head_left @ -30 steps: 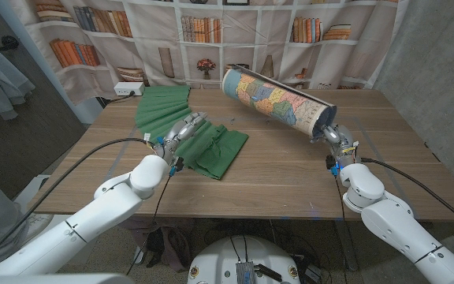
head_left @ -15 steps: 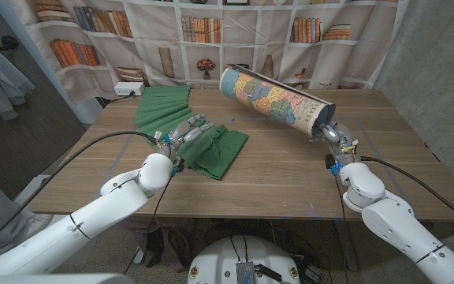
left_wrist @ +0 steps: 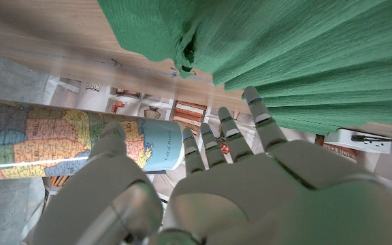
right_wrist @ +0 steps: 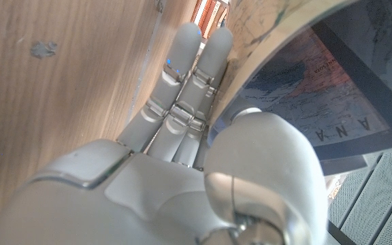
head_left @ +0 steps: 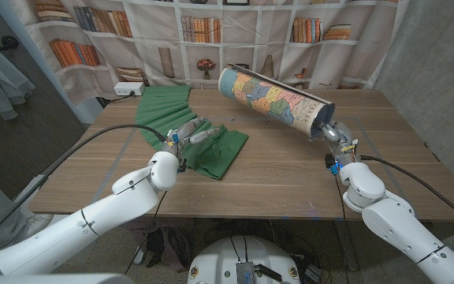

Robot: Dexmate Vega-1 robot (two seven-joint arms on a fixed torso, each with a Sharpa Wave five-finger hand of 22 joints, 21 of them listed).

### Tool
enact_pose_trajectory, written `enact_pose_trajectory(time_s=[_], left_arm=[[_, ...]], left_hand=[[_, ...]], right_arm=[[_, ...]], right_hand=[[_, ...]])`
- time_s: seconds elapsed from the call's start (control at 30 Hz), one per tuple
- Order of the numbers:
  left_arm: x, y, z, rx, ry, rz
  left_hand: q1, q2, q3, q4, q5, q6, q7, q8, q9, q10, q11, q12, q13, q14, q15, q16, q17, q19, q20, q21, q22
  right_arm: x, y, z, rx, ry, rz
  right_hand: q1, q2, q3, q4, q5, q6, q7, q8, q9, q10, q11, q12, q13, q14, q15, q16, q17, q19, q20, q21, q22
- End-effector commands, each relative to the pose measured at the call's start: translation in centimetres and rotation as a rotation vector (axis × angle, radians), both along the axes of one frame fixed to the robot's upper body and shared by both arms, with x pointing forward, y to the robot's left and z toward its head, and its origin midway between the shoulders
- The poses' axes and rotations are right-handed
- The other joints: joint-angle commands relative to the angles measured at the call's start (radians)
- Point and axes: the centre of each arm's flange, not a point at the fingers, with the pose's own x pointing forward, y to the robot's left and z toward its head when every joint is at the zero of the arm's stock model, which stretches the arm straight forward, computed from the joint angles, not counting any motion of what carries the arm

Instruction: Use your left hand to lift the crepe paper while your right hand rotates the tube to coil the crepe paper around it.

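Crepe paper limp, light, tear-prone — left hand spread, holding nothing, best pinching an edge; right hand clasping stiff map-printed tube rim.

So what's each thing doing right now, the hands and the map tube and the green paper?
tube: lifted at its near end, held.
crepe paper: crumpled on the table, not lifted.
right hand: gripping the tube's rim.
left hand: fingers spread over the paper, holding nothing.
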Motion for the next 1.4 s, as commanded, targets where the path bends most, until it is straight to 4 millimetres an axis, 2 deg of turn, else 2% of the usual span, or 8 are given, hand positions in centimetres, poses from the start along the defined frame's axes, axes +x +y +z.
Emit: enact_pose_trajectory(time_s=[0.03, 0.23, 0.37, 0.73, 0.8, 0.93, 1.13, 1.4], left_arm=[[-0.1, -0.8, 0.1, 0.121, -0.008, 0.109], [-0.3, -0.9, 0.0, 0.161, -0.019, 0.148], [-0.4, -0.9, 0.0, 0.175, -0.032, 0.167], [-0.1, -2.0, 0.0, 0.298, -0.023, 0.193], [-0.1, -2.3, 0.0, 0.327, -0.023, 0.201], [0.2, -3.1, 0.1, 0.399, 0.01, 0.227], [0.9, -3.3, -0.3, 0.411, 0.082, 0.231], [1.3, -3.4, -0.8, 0.418, 0.106, 0.236]], left_hand=[[0.007, -0.007, -0.006, -0.001, 0.003, -0.004, -0.005, -0.007, 0.001, 0.054, 0.015, 0.015, 0.001, -0.029, -0.018, -0.013, 0.01, -0.049, 0.008, -0.005, 0.015], [0.012, -0.007, -0.007, -0.004, 0.003, -0.022, -0.026, -0.017, 0.001, 0.073, 0.034, 0.015, -0.002, -0.07, -0.004, -0.031, 0.014, -0.1, 0.014, -0.016, 0.022], [0.021, -0.009, -0.008, -0.009, 0.003, -0.114, -0.042, -0.048, -0.001, 0.094, 0.064, 0.013, -0.007, -0.112, 0.005, -0.049, 0.014, -0.143, 0.016, -0.025, 0.027], [0.078, 0.014, 0.015, -0.029, 0.004, -0.201, -0.028, -0.043, -0.004, 0.207, -0.024, 0.026, -0.015, -0.201, 0.023, -0.078, -0.004, -0.246, 0.019, -0.068, 0.011], [0.085, 0.017, 0.018, -0.031, 0.003, -0.204, -0.031, -0.042, -0.003, 0.196, -0.023, 0.018, -0.014, -0.213, 0.021, -0.081, -0.006, -0.254, 0.018, -0.072, 0.009], [0.101, 0.025, 0.026, -0.034, 0.004, -0.238, -0.025, -0.047, -0.004, 0.141, 0.008, -0.011, -0.014, -0.236, 0.027, -0.083, -0.012, -0.271, 0.019, -0.081, 0.002], [0.05, 0.007, -0.006, -0.006, -0.003, -0.251, -0.013, -0.041, -0.004, 0.023, 0.07, -0.052, -0.011, -0.272, 0.052, -0.084, -0.012, -0.288, 0.025, -0.09, -0.005], [0.036, -0.002, -0.017, -0.001, -0.001, -0.256, -0.013, -0.041, -0.004, 0.063, 0.071, -0.034, -0.011, -0.269, 0.055, -0.081, -0.013, -0.289, 0.026, -0.092, -0.008]], right_arm=[[-0.2, 0.0, 0.1, -0.003, -0.002, 0.003], [-0.2, 0.0, 0.0, 0.0, 0.003, 0.009], [-0.2, 0.1, 0.0, 0.0, 0.001, 0.011], [-0.3, 0.1, -0.2, 0.005, 0.002, 0.02], [-0.3, 0.1, -0.1, 0.005, 0.001, 0.02], [-0.3, 0.2, -0.1, 0.001, 0.001, 0.017], [-0.4, 0.5, -0.4, 0.002, 0.005, 0.024], [-0.6, 0.4, -0.4, 0.002, 0.005, 0.02]], right_hand=[[0.013, 0.002, 0.011, -0.007, 0.007, 0.009, -0.005, 0.0, 0.003, 0.008, -0.009, -0.002, 0.004, -0.001, -0.003, -0.002, 0.003, -0.003, -0.03, 0.007, 0.001], [0.013, 0.002, 0.011, -0.007, 0.007, 0.01, -0.005, -0.001, 0.002, 0.01, -0.009, -0.005, 0.005, 0.0, -0.003, -0.003, 0.003, -0.004, -0.03, 0.01, -0.003], [0.013, 0.002, 0.011, -0.007, 0.008, 0.011, -0.005, -0.001, 0.003, 0.011, -0.01, -0.005, 0.007, 0.0, -0.003, -0.003, 0.004, -0.005, -0.03, 0.013, -0.006], [0.013, 0.002, 0.011, -0.007, 0.008, 0.011, -0.005, -0.001, 0.003, 0.013, -0.008, -0.008, 0.01, 0.0, -0.003, -0.004, 0.006, -0.005, -0.03, 0.018, -0.012], [0.013, 0.002, 0.011, -0.007, 0.008, 0.011, -0.005, -0.002, 0.004, 0.013, -0.009, -0.01, 0.009, 0.0, -0.002, -0.005, 0.006, -0.006, -0.03, 0.019, -0.013], [0.012, 0.002, 0.011, -0.007, 0.008, 0.011, -0.006, -0.002, 0.003, 0.013, -0.008, -0.011, 0.01, 0.001, -0.002, -0.005, 0.007, -0.006, -0.03, 0.021, -0.015], [0.012, 0.002, 0.011, -0.007, 0.008, 0.012, -0.007, -0.002, 0.004, 0.014, -0.008, -0.013, 0.012, 0.001, -0.002, -0.006, 0.008, -0.008, -0.03, 0.024, -0.019], [0.012, 0.002, 0.011, -0.007, 0.009, 0.013, -0.005, -0.003, 0.003, 0.014, -0.008, -0.015, 0.015, 0.001, -0.002, -0.008, 0.008, -0.01, -0.03, 0.027, -0.023]])
